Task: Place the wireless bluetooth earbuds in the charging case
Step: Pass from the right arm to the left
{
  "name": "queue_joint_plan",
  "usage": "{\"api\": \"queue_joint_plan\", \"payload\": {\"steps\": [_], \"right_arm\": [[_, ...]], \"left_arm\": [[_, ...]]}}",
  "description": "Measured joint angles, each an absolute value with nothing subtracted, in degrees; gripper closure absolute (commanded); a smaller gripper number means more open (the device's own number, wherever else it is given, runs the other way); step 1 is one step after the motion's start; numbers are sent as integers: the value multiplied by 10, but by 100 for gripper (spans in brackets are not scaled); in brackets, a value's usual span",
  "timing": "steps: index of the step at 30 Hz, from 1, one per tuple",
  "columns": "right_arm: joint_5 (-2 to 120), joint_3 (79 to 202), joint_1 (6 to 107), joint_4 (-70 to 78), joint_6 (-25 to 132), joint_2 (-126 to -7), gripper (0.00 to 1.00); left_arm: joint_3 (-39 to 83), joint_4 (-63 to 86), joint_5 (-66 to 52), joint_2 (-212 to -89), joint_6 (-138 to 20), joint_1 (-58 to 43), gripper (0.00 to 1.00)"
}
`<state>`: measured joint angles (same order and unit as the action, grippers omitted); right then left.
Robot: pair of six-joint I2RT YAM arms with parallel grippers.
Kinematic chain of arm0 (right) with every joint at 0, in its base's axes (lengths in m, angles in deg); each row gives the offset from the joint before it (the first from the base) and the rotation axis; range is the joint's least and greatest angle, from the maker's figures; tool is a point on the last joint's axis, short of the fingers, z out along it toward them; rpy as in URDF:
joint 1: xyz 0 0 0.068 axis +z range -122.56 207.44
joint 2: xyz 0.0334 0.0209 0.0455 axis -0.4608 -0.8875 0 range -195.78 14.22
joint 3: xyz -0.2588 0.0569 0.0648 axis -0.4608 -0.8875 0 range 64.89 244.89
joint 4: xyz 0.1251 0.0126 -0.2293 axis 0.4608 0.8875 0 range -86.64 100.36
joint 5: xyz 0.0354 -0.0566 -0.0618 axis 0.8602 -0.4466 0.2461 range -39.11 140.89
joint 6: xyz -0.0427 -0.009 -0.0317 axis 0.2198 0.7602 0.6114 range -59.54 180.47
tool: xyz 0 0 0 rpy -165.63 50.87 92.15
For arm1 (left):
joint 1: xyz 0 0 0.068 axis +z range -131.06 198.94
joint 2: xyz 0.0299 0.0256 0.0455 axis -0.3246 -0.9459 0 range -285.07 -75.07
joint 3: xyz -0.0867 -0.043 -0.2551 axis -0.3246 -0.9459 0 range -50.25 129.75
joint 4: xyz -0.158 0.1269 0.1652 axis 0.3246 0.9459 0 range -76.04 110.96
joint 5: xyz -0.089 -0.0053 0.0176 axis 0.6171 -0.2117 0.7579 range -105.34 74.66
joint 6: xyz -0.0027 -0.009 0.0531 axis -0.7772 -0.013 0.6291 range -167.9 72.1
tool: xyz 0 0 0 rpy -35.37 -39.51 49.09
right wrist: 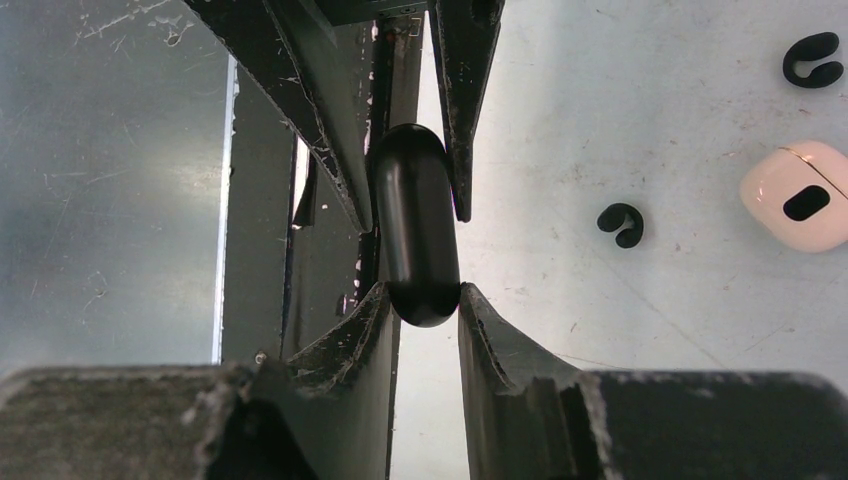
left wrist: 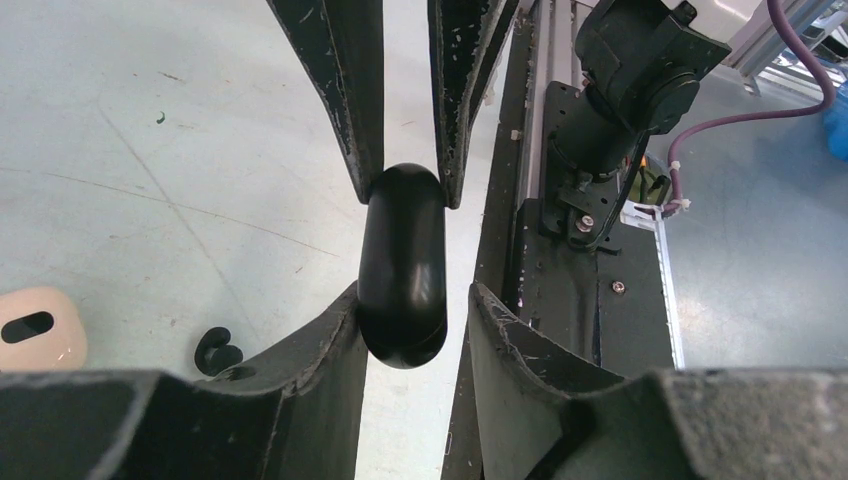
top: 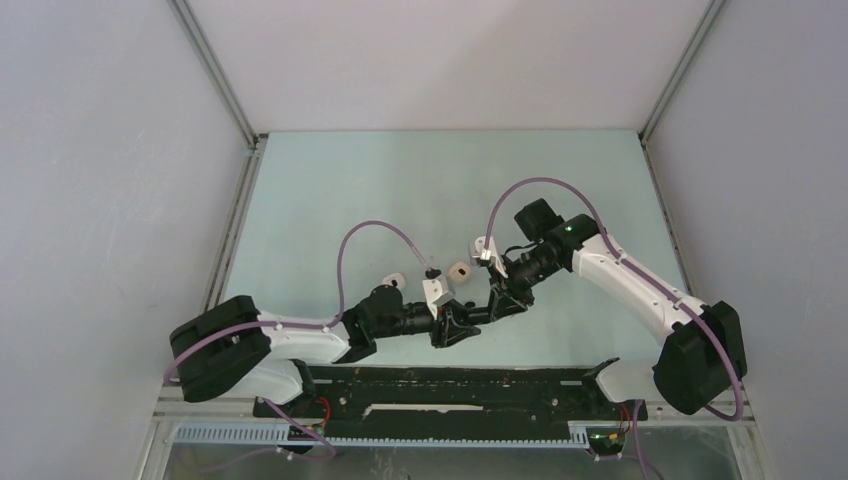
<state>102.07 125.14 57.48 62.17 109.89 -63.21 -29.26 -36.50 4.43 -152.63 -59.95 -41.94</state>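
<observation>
A glossy black charging case point(left wrist: 402, 265) hangs above the table between both grippers, which meet near the front centre. My right gripper point(right wrist: 418, 292) is shut on one end of the charging case point(right wrist: 415, 235), with both fingers pressed against it. My left gripper point(left wrist: 412, 295) surrounds the other end. Its left finger touches the case and a narrow gap shows at its right finger. Small black hook-shaped earbuds lie loose on the table, one point(right wrist: 621, 224) near the case, another point(right wrist: 811, 59) farther off. In the left wrist view an earbud point(left wrist: 217, 350) lies beside my finger. In the top view the black case shows between my grippers.
A pale pink case point(right wrist: 800, 195) with a black oval mark lies on the table, seen again as the pale pink case point(left wrist: 38, 328) in the left wrist view. Two pale objects point(top: 460, 271) point(top: 393, 281) sit just behind the grippers. The black base rail point(top: 450, 385) runs along the near edge.
</observation>
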Motion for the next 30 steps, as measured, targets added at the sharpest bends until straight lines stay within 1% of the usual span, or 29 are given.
{"api": "queue_joint_plan", "payload": {"steps": [8,15,22,30], "right_arm": [[1020,1251,575,619,1098,-632,88],[1018,1251,575,618,1098,-629,88],[1016,1251,574,617,1098,-628,89],[1016,1251,570,617,1098,-626,89]], "left_arm": [[-293,-367,44,-1526,-605,-413,58],[-293,-380,45,-1527,-615,-405,55],[-293,-387,51,-1531,-623,-398,58],[-293,-387,63,-1536,-624,-398,59]]}}
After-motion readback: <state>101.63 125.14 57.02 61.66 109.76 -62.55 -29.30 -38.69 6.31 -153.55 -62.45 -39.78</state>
